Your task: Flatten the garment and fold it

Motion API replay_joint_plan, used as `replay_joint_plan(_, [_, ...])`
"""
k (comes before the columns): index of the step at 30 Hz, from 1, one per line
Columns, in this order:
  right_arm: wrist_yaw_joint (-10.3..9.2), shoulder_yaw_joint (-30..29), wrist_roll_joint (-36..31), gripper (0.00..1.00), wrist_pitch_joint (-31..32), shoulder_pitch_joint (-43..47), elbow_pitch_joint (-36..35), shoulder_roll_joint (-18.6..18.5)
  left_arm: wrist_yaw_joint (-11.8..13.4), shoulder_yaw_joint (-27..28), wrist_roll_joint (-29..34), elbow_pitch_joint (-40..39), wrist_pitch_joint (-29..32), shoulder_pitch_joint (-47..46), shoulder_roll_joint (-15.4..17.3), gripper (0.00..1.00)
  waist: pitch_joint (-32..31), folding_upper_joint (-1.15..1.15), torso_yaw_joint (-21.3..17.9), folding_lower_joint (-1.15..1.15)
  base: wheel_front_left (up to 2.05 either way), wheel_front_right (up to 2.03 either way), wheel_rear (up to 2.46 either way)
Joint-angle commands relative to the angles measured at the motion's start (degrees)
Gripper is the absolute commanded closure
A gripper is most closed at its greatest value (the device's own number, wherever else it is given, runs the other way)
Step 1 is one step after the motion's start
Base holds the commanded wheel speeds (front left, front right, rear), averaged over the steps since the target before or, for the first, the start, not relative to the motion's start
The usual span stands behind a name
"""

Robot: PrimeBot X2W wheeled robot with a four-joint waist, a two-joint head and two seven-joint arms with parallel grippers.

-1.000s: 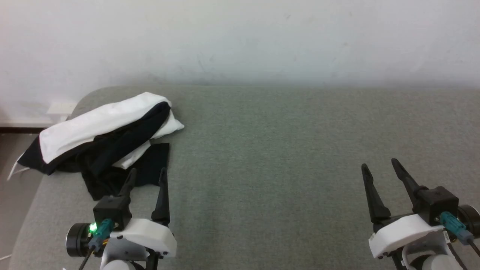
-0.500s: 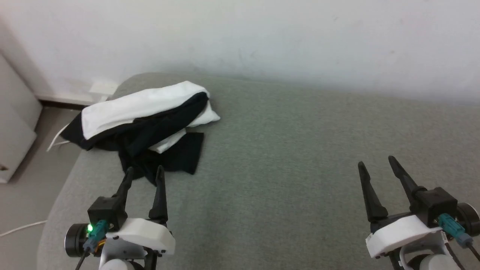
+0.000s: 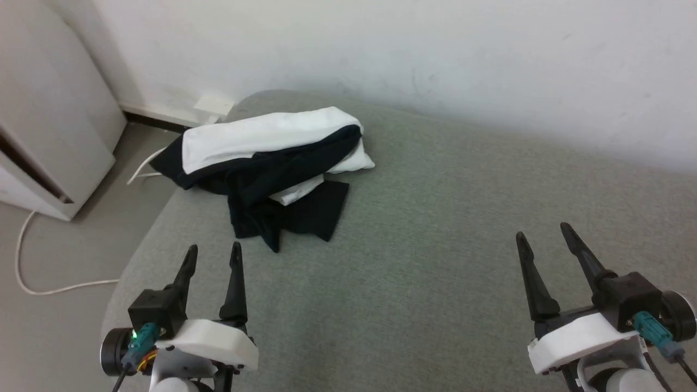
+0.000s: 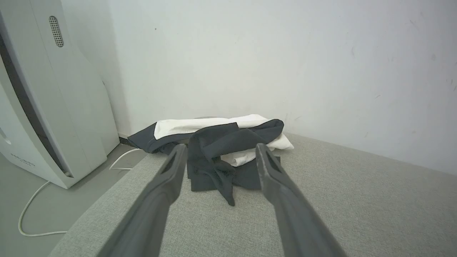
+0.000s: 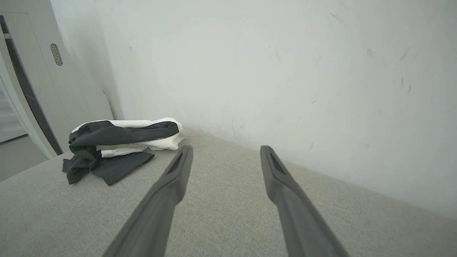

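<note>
The garment lies crumpled in a heap at the far left corner of the grey cushioned surface, white body on top, black sleeves spilling toward me. One dark end hangs over the left edge. My left gripper hovers open just short of the heap's near black flap, which sits between its fingers in the left wrist view, garment. My right gripper is open far to the right over bare cushion, with the garment off to its left.
A white wall runs along the back of the cushion. A pale appliance or cabinet stands on the floor to the left, with a white cable looping beside it. The cushion's rounded left edge drops to the floor.
The head camera has swung left, so the garment sits nearer the picture's middle and the floor and cabinet have come into view. Both grippers stay open and have swung left too.
</note>
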Motion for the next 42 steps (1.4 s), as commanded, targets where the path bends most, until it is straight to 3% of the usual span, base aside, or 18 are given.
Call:
replay_joint_plan(1, [-0.07, 0.20, -0.38, 0.00, -0.55, 0.24, -0.45, 0.09, 0.23, -0.31, -0.53, 0.38, -0.61, -0.72, -0.08, 0.00, 0.21, 0.00, 1.40, 0.00, -0.06, -0.06, -0.06])
replay_joint_plan(18, [-0.09, 1.13, -1.50, 0.00, -0.41, -0.38, -2.49, 0.11, 0.35, -1.50, -4.11, -0.23, -2.65, -3.66, -0.10, 0.00, 2.85, 0.00, 4.26, 0.00, -0.01, -0.01, -0.01])
replay_joint_plan(28, [-0.10, 2.67, -2.39, 0.00, 0.27, -3.01, -4.18, 0.13, -2.41, 1.86, -2.74, 0.85, -3.84, -16.49, 0.45, 0.00, 8.01, 0.00, 1.47, 0.00, 0.00, 0.00, 0.00])
replay_joint_plan(34, [-0.11, 3.31, -2.49, 0.00, 0.04, -5.09, -4.68, 0.14, -3.25, 3.84, -2.42, 8.65, -4.18, -29.23, 4.09, 0.00, 12.20, 0.00, -2.48, 0.00, 0.00, 0.00, 0.00])
replay_joint_plan(42, [-0.11, 3.61, -2.27, 0.00, -1.06, -7.94, -4.61, 0.15, -5.39, 3.64, -4.76, 23.59, 4.72, -46.16, 9.69, 0.00, 18.89, 0.00, -7.52, 0.00, 0.00, 0.00, 0.00])
